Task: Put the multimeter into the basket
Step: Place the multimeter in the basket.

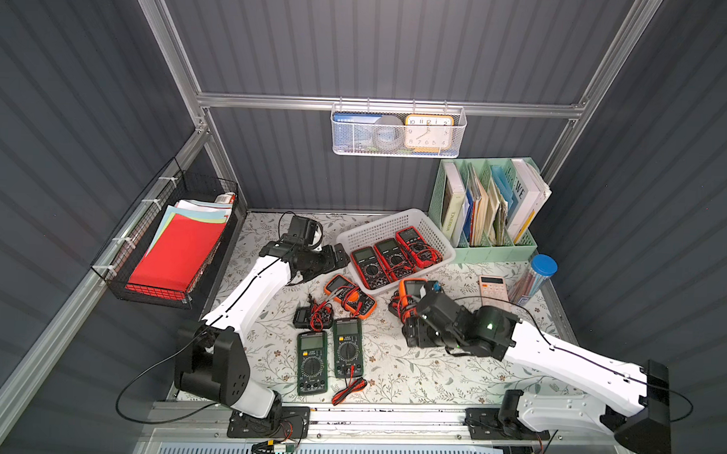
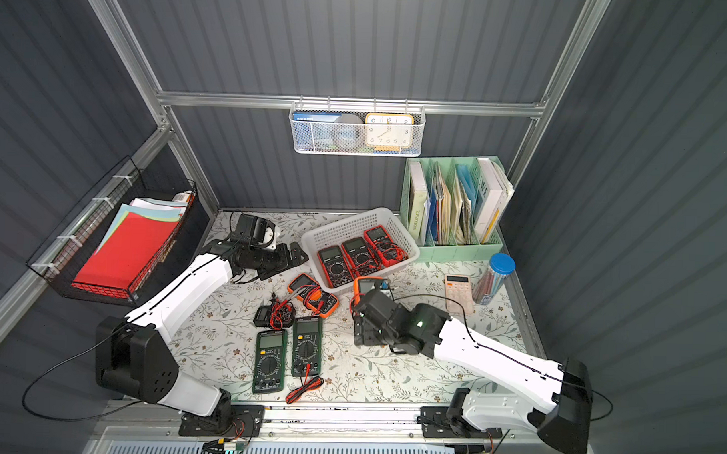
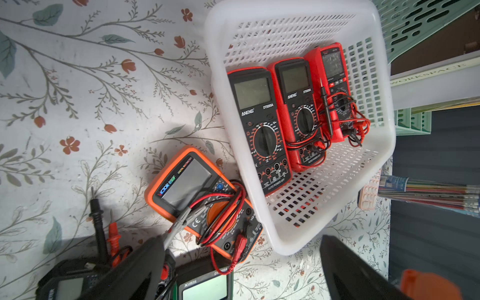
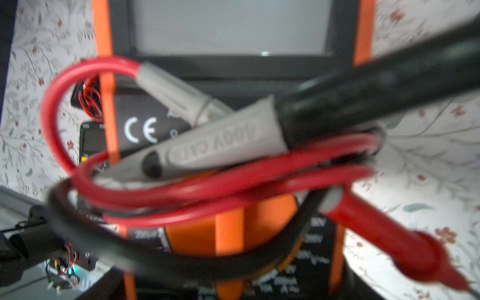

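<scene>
Just off the near corner of the basket [image 1: 389, 229], the right gripper [image 1: 413, 302] holds the orange multimeter [image 1: 411, 286] clear of the desk [image 1: 431, 376]. Its jaws are wide around the body, and red and black leads [image 4: 233, 181] loop over the face. Three red meters [image 1: 394, 258] lie side by side inside the basket. The left gripper [image 1: 341, 255] hangs beside the basket's short side, jaws spread wide and empty. A second orange meter [image 1: 350, 296] lies on the desk before the basket.

ANENG DT9205A on the red multimeter [image 3: 259, 130] — CE on the orange multimeter [image 4: 233, 31] — WORKSPACE on a book spine [image 3: 428, 75].
</scene>
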